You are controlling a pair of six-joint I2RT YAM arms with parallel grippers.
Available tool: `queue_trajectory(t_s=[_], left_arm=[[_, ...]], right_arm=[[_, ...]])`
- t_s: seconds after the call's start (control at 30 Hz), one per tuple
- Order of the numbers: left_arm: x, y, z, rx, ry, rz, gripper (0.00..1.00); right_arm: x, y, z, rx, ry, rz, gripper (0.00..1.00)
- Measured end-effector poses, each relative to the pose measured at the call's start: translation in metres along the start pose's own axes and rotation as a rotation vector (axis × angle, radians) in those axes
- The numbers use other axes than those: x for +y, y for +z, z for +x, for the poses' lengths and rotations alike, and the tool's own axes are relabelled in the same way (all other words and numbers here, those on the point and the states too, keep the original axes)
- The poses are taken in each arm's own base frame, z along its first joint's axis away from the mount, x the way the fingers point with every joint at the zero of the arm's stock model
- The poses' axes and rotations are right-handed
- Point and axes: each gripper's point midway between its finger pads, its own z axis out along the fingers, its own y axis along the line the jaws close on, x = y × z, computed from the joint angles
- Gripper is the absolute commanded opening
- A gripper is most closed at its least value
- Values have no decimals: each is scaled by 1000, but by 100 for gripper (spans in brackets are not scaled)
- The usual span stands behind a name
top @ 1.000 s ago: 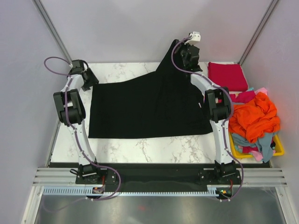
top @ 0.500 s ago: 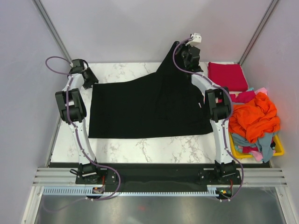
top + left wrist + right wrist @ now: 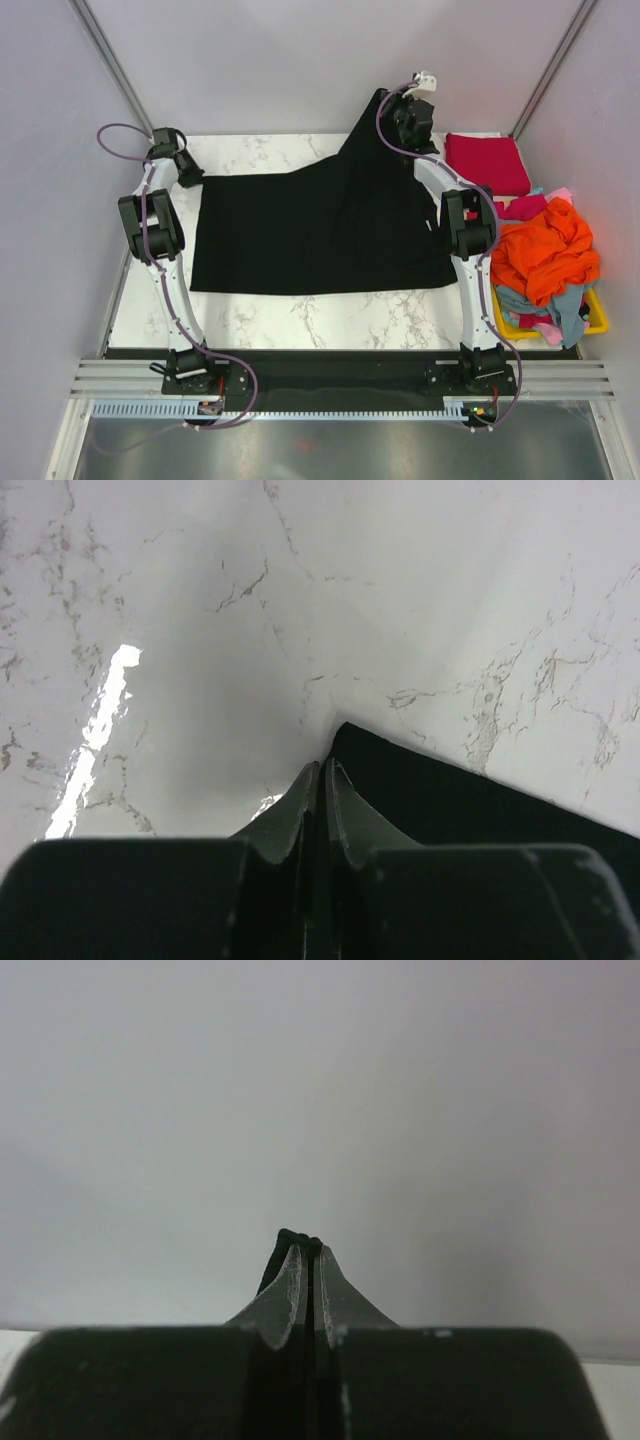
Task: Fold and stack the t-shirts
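The black t-shirt (image 3: 320,225) lies spread over the middle of the marble table (image 3: 330,315), its long axis running left to right. Its near edge is a fairly straight line, parallel to the table's near side. The far edge is not level: it climbs from the far-left corner towards the right, where the cloth is drawn up off the table into a narrow peak pointing at the far wall. The right gripper (image 3: 310,1250) holds that peak; in its wrist view the two fingers are pressed together with a small tuft of black fabric pinched between the tips, against the plain wall. The left gripper (image 3: 321,768) sits low at the shirt's far-left corner. Its fingers are brought together there, with a dark line between them, and the pointed corner of the cloth meets their tips, so it appears to be nipping the very corner, which lies flat on the marble. A red t-shirt (image 3: 487,163) lies folded into a neat rectangle at the table's far-right corner, apart from the black one. Right of the table stands a yellow basket (image 3: 598,320) with an orange t-shirt (image 3: 545,250) heaped on top, a light blue t-shirt (image 3: 520,300) crumpled beneath it, and a pink t-shirt (image 3: 563,193) showing at the far side.
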Motion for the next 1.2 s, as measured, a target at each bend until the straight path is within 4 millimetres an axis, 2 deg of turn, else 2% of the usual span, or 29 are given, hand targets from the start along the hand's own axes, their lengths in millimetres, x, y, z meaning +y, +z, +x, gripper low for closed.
queue_trajectory(t_s=[0.07,0.13,0.2,0.4,0.6,0.67,0.77,0.87,0.9,0.97,1.2], left_arm=[[-1,0,-1,0,0,3,27],[-5,0,-2,2,-1,22,59],[-10,-2,-8,-10,-2,36,61],[-15,3,-8,-6,-1,63,51],[-16,4,-6,4,-3,79,44],[-17,4,-5,6,-1,84,36],[-19,5,-3,11,1,85,33],[-20,5,-2,14,3,86,20],[-20,5,-1,16,3,86,11],[-20,7,0,18,4,85,2],[-21,8,0,20,4,95,2]], right_arm=[[2,2,5,7,6,-17,0],[1,3,15,21,13,-29,0],[0,3,25,41,17,-34,0],[-4,1,41,73,26,-35,0],[-5,1,40,74,39,-36,0],[-6,1,40,73,42,-34,0],[-9,2,39,72,45,-30,0],[-10,2,38,71,48,-29,0],[-11,2,38,71,49,-29,0],[-11,2,38,72,51,-31,0],[-4,3,41,82,67,-71,0]])
